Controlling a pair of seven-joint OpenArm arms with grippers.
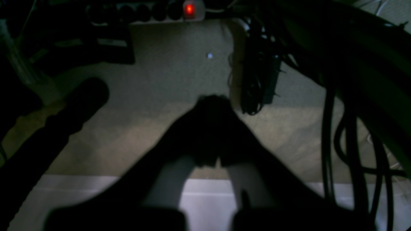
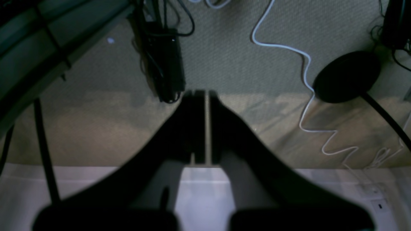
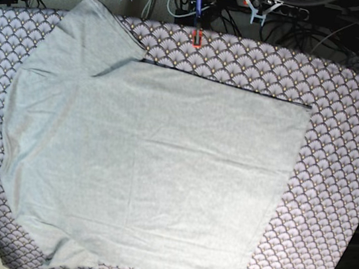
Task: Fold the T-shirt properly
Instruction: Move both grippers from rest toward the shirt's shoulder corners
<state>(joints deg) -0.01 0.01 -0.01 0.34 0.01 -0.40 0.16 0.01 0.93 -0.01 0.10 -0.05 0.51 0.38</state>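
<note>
In the left wrist view, the left gripper point(image 1: 210, 106) is seen dark above a carpeted floor point(image 1: 170, 77), its fingers pressed together on nothing (a red-lit power strip point(image 1: 189, 9) lies beyond). In the right wrist view, the right gripper point(image 2: 200, 96) is likewise closed and empty, a white cable point(image 2: 305, 80) trailing nearby. In the base view, the T-shirt point(image 3: 148, 170) is spread flat on the patterned tablecloth point(image 3: 340, 130), with one sleeve towards the far left corner.

A purple-white fan-scale patterned tablecloth point(image 3: 344, 151) covered the table. Beyond its far edge hung tangled dark cables point(image 3: 297, 14). On the grey carpet floor point(image 2: 231, 48) lay a thin white cord point(image 2: 305, 64) and a power strip with a glowing red switch point(image 1: 189, 9).
</note>
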